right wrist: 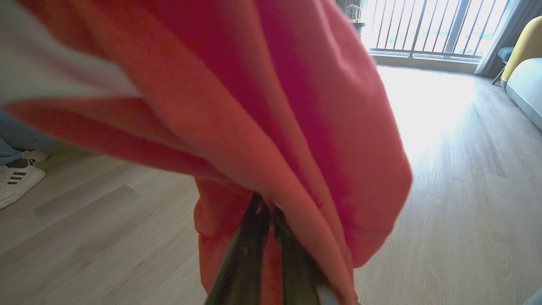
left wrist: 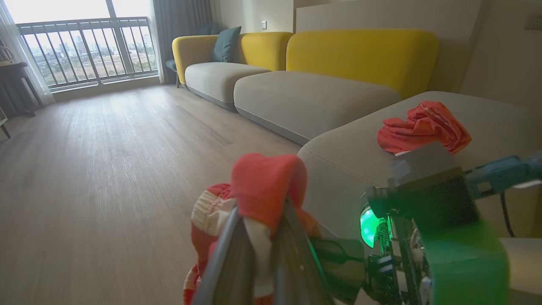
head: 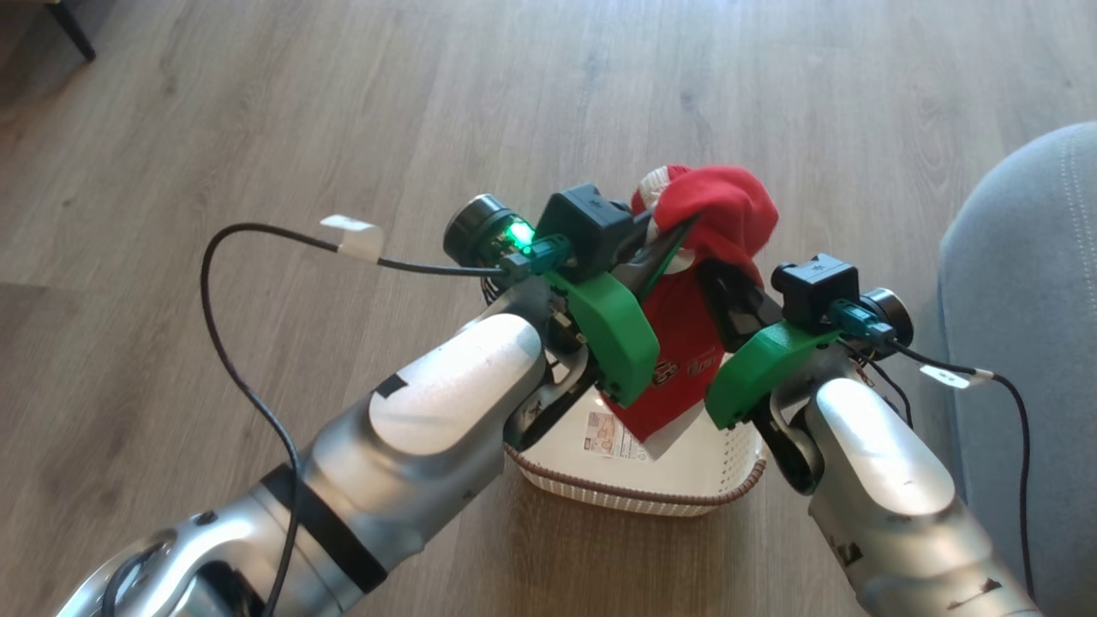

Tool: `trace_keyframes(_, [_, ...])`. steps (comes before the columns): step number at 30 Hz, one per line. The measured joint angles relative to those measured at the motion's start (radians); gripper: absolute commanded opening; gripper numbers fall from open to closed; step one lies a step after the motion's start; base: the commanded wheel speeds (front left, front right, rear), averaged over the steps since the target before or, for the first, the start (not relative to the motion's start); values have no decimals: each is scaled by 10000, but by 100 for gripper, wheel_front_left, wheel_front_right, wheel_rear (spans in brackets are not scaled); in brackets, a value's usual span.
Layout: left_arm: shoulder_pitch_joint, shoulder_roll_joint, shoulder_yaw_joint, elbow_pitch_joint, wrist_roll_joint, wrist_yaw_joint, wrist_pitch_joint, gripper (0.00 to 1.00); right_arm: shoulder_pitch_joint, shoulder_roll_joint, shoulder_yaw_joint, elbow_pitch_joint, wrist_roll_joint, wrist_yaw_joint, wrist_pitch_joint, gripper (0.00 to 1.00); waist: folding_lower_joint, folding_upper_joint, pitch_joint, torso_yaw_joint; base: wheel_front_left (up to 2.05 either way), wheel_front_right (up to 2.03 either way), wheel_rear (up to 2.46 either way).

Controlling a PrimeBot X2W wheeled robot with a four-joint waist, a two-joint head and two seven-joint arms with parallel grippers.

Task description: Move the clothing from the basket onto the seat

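The left tool [head: 680,233] is pressed together on the red clothing [head: 724,214], with a fold bunched over its tips. Just beside it, the right tool [head: 710,270] pinches the same cloth. The fabric hangs from both tools into the basket [head: 724,458] directly beneath them. The grey seat [head: 1028,274] stands off the right tool's outer side, and another red piece [left wrist: 423,127] lies crumpled on it, beyond the left tool's tips.
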Motion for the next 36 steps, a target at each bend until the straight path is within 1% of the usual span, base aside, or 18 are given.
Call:
trace_keyframes(1, [14,0,77,27,54,-2,0,2,34,0,-48,-107,19,0,0,0,0,0,9,-41,0,0,0])
trace_keyframes(2, [35,2,146,67,150,-4,0,31,87,-2,-98,-211,19,0,0,0,0,0,19,-89,0,0,0])
trace_keyframes(3, [79,-2,230,111,226,-13,0,52,170,-2,-153,-311,17,0,0,0,0,0,28,-142,0,0,0])
trace_keyframes(4, [130,-4,324,169,284,-15,0,97,261,-2,-205,-407,15,0,0,0,0,0,36,-197,0,0,0])
trace_keyframes(5, [198,-2,424,217,334,-21,-4,100,362,-2,-267,-525,13,0,0,0,0,0,42,-254,0,0,0])
trace_keyframes(11, [784,0,949,516,685,-209,-29,100,807,2,-740,-1528,-63,0,0,0,0,0,17,-667,0,0,0])
trace_keyframes(12, [784,0,949,516,685,-209,-29,100,807,2,-740,-1528,-63,0,0,0,0,0,17,-667,0,0,0])
trace_keyframes(19, [1518,117,1737,907,1210,-485,-31,100,1345,0,-1256,-2541,-259,-2,0,0,0,0,-19,-1389,0,0,0])
trace_keyframes(24, [2199,242,2332,966,1693,-696,-31,100,1677,6,-1597,-3116,-334,-2,0,0,0,0,-83,-2065,0,0,0])
trace_keyframes(28, [2691,299,2790,920,2111,-945,-31,100,1950,6,-1894,-3526,-336,-2,0,0,0,0,-139,-2679,0,0,0])
trace_keyframes(36, [3508,330,3770,686,2801,-1350,-31,100,2233,12,-2075,-4194,-267,-2,0,0,0,0,-164,-4129,0,0,0])
